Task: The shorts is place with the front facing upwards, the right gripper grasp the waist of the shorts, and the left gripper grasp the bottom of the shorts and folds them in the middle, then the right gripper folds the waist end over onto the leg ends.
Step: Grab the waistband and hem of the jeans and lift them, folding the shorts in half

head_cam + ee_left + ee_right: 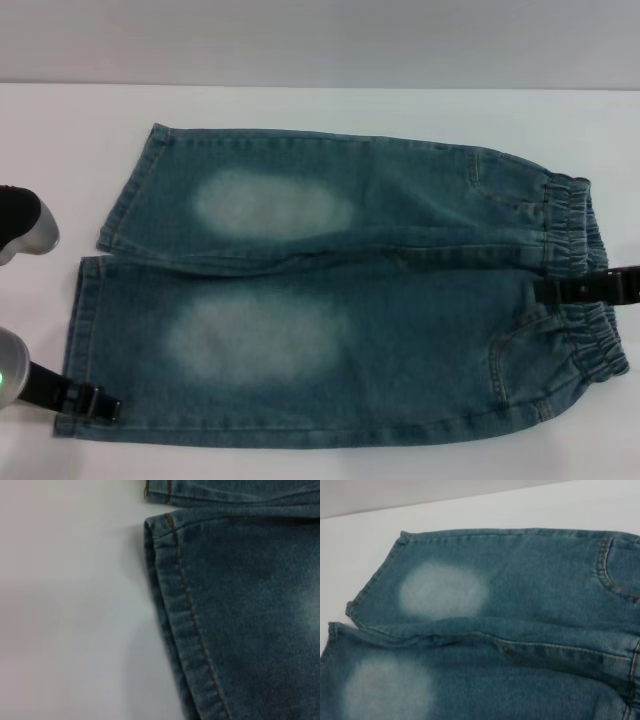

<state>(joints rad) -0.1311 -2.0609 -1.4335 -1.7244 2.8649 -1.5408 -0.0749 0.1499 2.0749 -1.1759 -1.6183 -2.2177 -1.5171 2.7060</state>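
Where the shorts (340,300) are spread flat on the white table (300,110), they are seen front up, with the gathered waist (580,280) toward the robot's right and the leg ends (85,330) toward its left. Two pale oval patches are shown, one on each leg, and a stitched pocket is visible near the waist on each side. The far leg is set slightly askew, so that its hem lies a little farther in than the near leg's hem, and a crease is formed where the two legs meet along the middle. The left gripper (95,405) is placed at the near corner of the near leg's hem, its black fingers lying against the denim edge; whether the cloth is pinched between them cannot be told. Its arm, marked by a green glow, is seen at the left edge of the head view, with a second rounded dark and silver part of the arm above it, clear of the cloth. In the left wrist view the hem (185,610) is shown close, with its orange stitch line running along the fold and bare table beside it. The right gripper (590,287) is seen over the waistband at its middle, a black bar across the gathers; its grip cannot be judged either. In the right wrist view both legs and the crotch seam (530,645) are shown.
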